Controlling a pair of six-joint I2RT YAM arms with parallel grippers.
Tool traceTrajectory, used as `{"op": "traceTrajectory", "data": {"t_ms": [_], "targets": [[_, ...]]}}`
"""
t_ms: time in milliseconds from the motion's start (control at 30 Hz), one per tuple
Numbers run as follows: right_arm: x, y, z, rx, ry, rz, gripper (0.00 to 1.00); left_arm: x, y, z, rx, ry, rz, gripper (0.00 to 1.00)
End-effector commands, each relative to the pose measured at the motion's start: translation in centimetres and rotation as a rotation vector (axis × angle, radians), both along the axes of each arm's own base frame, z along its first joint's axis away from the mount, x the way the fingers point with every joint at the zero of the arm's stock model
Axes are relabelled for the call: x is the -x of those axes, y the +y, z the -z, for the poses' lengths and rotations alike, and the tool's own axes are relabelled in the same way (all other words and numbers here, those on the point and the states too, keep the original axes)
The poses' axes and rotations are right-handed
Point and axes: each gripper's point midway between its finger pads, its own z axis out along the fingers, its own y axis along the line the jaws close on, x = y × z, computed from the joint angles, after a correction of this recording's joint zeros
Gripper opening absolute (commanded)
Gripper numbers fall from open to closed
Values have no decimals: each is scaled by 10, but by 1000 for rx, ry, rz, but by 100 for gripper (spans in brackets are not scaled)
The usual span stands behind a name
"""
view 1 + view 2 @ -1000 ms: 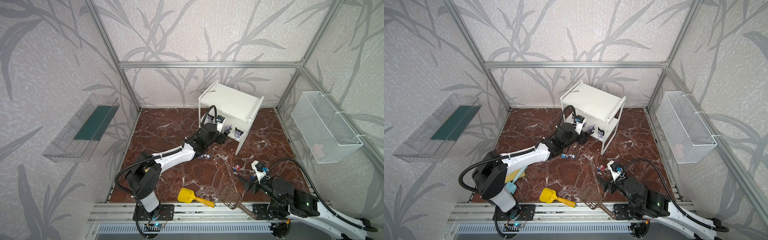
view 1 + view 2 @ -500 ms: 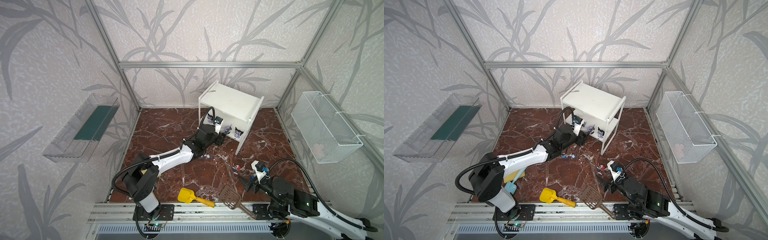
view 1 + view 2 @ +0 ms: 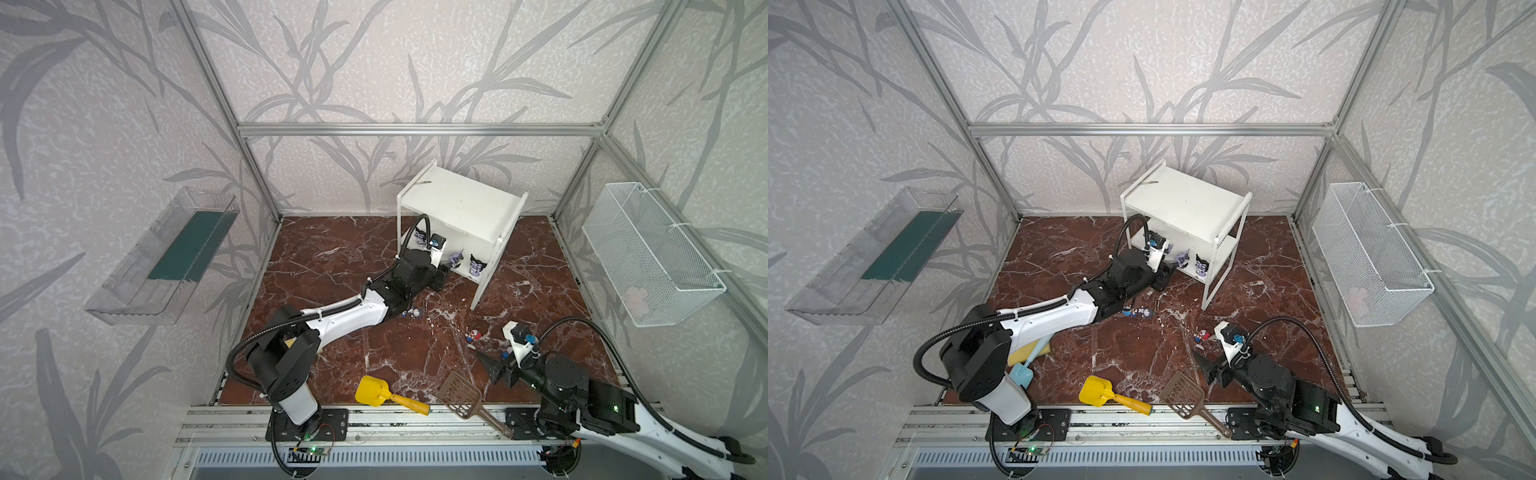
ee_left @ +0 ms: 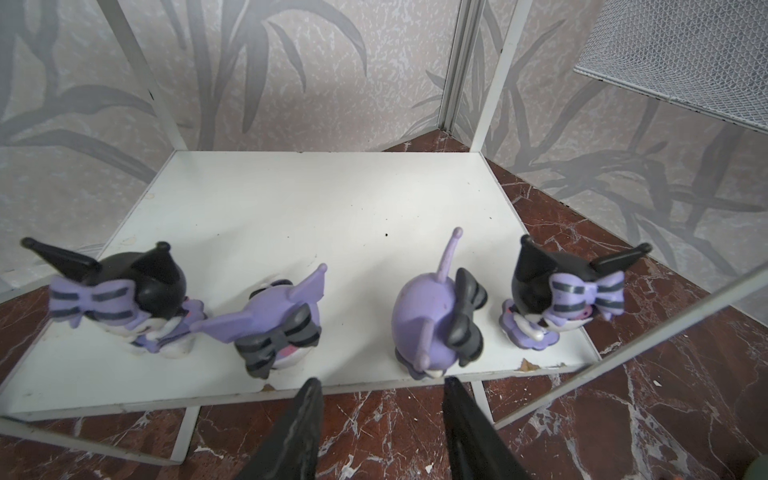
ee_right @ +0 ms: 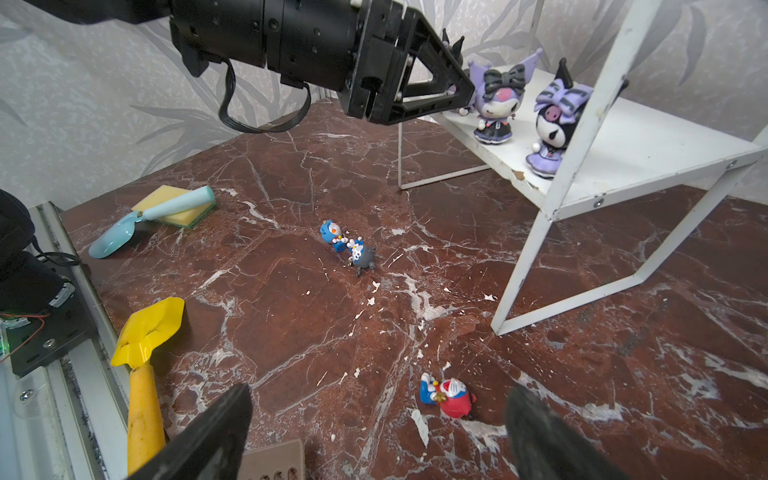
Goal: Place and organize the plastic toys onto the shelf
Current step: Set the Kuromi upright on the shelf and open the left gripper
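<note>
The white shelf (image 3: 461, 208) stands at the back of the marble floor. Several black and purple toys stand in a row on its lower tier (image 4: 332, 216), among them a purple one (image 4: 432, 320) near the front edge. My left gripper (image 4: 382, 382) is open and empty just in front of that edge, also seen in both top views (image 3: 440, 278) (image 3: 1163, 278). A blue toy (image 5: 331, 234) and a grey-headed toy (image 5: 363, 257) lie together mid-floor. A red-headed toy (image 5: 451, 395) lies just ahead of my right gripper (image 5: 380, 392), which hovers wide open.
A yellow scoop (image 3: 376, 392) and a brown slotted scoop (image 3: 463, 395) lie by the front rail. A light blue scoop on a yellow sponge (image 5: 166, 208) sits near the left arm's base. A wire basket (image 3: 648, 253) hangs on the right wall, a clear tray (image 3: 166, 257) on the left.
My left gripper's jaws have narrowed in front of the shelf's lower tier, and the arm has shifted slightly. The right arm has not moved.
</note>
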Motion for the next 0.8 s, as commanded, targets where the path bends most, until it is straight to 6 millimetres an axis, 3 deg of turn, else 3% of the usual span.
{"op": "traceTrajectory", "data": {"t_ms": [0,200,767], "targets": [[1,1,0,-7,-9,-10,95,0,-1,-8,28,-17,14,42],[1,2,0,-6,-8,-11,95,6,-4,-9,54,-1,36,26],[1,2,0,-4,-10,-10,95,11,-20,-16,94,1,106,19]]}}
